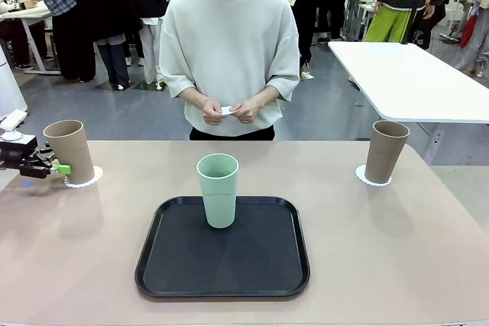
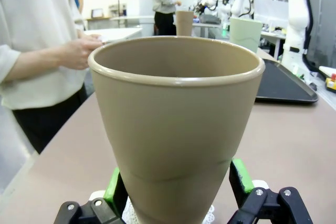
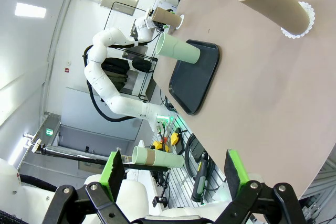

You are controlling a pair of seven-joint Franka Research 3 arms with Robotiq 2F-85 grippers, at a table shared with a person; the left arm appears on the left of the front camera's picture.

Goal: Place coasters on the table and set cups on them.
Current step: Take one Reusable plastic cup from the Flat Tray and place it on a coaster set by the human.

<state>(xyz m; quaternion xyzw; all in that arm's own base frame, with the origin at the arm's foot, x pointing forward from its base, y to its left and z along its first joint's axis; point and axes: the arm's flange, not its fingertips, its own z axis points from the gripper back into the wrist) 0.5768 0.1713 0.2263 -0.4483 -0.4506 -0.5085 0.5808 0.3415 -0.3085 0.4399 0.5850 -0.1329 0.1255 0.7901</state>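
Note:
At the table's far left a tan cup stands upright on a white lacy coaster. My left gripper is level with its lower half. In the left wrist view the same tan cup stands on its coaster between my left gripper's open green pads, with a small gap on one side. A second tan cup sits on a coaster at the far right. The mint green cup stands on the black tray. The person holds a white coaster. My right gripper is open and holds nothing, away from the right tan cup.
The person stands at the table's far side, both hands held together at the waist. A white table stands behind at the right. Bare tabletop lies on both sides of the tray.

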